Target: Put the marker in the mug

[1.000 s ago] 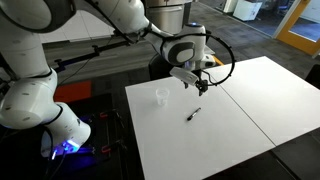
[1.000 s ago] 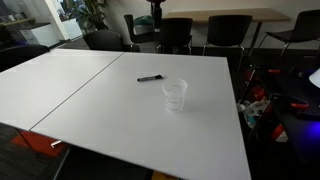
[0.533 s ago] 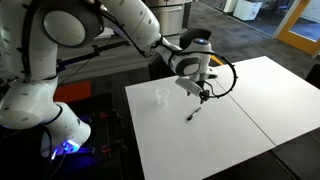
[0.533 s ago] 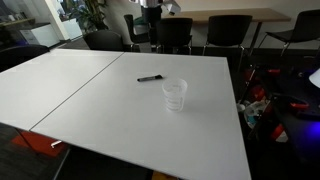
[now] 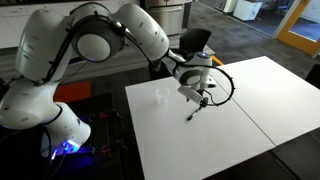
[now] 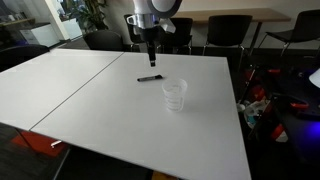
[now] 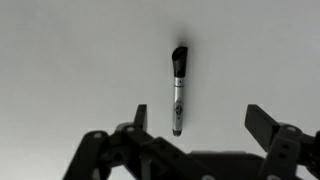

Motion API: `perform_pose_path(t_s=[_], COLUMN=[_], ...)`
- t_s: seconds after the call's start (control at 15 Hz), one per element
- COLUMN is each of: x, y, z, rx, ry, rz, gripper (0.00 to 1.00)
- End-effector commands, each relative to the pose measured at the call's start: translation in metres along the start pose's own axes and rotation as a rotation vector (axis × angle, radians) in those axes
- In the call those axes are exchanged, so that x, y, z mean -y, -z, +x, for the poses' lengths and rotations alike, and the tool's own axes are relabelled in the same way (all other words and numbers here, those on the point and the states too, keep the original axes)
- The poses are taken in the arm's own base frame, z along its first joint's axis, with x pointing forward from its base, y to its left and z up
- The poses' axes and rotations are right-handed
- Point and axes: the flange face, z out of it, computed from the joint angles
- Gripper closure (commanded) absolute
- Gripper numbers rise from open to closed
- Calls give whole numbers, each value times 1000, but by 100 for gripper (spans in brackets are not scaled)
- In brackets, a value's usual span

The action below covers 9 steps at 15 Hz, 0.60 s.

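Observation:
The marker (image 5: 194, 115) is a short black stick lying flat on the white table (image 5: 230, 140); it also shows in an exterior view (image 6: 151, 78) and in the wrist view (image 7: 178, 88). The mug (image 5: 161, 96) is a small clear cup standing upright on the table, also seen in an exterior view (image 6: 175, 95), a short way from the marker. My gripper (image 5: 201, 98) hangs open above the marker, not touching it. In the wrist view the open fingers (image 7: 198, 122) straddle the marker's near end. The gripper also shows in an exterior view (image 6: 150, 62).
The table has a seam down its middle (image 5: 245, 105). Dark chairs (image 6: 222, 35) and another table stand behind it. A blue light (image 5: 68, 147) shows on the robot base.
The arm has come down over the table, bringing the open gripper closer to the marker. Marker and mug have not moved.

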Motion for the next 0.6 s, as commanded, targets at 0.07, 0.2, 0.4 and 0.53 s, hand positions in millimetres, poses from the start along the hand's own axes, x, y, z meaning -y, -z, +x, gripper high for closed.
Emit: perform_pose_path(t_s=[0.07, 0.2, 0.4, 0.53], x=[-4, -5, -7, -11], y=[-19, -26, -35, -42], z=[20, 27, 34, 38], rx=[-12, -8, 1, 6], ry=[16, 15, 17, 19], rz=[17, 20, 23, 35], gripper=[0, 0, 0, 0])
